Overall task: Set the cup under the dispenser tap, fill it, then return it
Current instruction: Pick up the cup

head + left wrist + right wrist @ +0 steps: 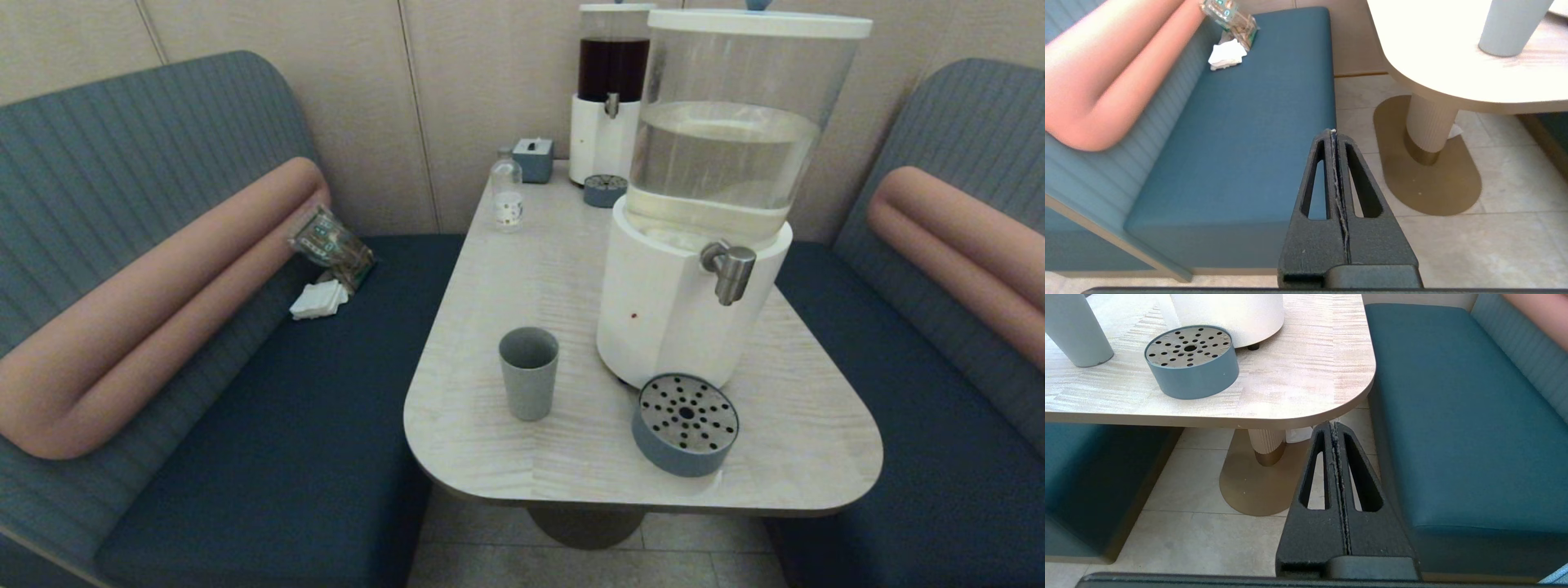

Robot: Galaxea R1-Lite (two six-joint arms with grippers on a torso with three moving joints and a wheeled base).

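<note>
The grey-blue cup (pixel 529 371) stands upright and empty on the pale table (pixel 506 278), left of the big dispenser (pixel 694 212). Its lower part also shows in both wrist views, as the cup (pixel 1508 26) and the cup (pixel 1075 332). The steel dispenser tap (pixel 729 269) juts from the white base above the round perforated drip tray (pixel 684 423), also seen as the drip tray (pixel 1191 361). Neither arm shows in the head view. My left gripper (pixel 1333 132) is shut and empty below table height by the left bench. My right gripper (pixel 1334 424) is shut and empty under the table's near right corner.
A smaller dark-liquid dispenser (pixel 611 90) with its own drip tray (pixel 605 190), a grey box (pixel 534 158) and a small clear bottle (pixel 507 192) stand at the table's far end. Blue benches (pixel 269 408) flank the table. A packet and a napkin (pixel 319 299) lie on the left bench.
</note>
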